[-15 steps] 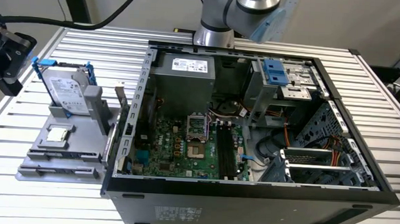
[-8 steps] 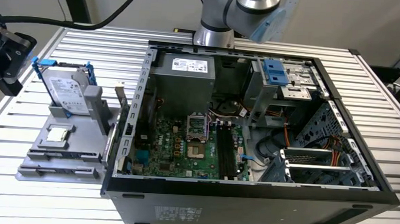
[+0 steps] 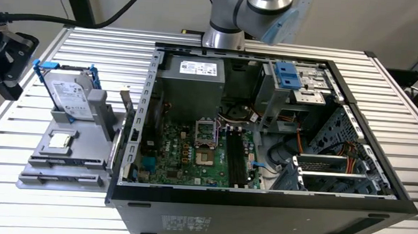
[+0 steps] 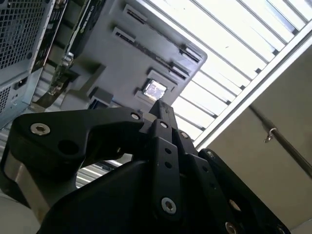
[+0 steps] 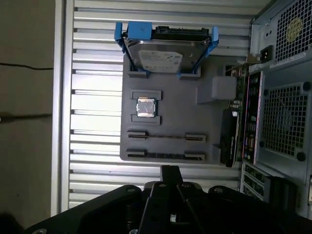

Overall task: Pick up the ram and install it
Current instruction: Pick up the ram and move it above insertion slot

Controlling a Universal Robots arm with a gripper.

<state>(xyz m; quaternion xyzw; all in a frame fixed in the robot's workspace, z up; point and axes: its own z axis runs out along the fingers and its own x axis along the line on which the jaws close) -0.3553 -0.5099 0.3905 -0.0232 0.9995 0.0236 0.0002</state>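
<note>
In the first wrist view a thin dark strip (image 5: 165, 155) stands on edge between two grey holders at the near side of the grey tray (image 5: 170, 78). I take it for the ram. A thinner strip (image 5: 165, 137) sits in the holder row beside it. My gripper (image 5: 169, 169) hangs above the slatted table just off that side of the tray, fingers together with nothing between them. The second wrist view shows the gripper (image 4: 162, 105) beside the tray too. In the exterior view the gripper (image 3: 10, 88) is at the far left, apart from the tray (image 3: 85, 159).
On the tray stand a silver hard drive in a blue frame (image 3: 70, 93), a small square chip (image 5: 146, 107) and a green card (image 5: 239, 92). The open computer case (image 3: 262, 205), with its motherboard (image 3: 192, 153) and black slots (image 3: 237, 156), lies at the exterior view's right of the tray.
</note>
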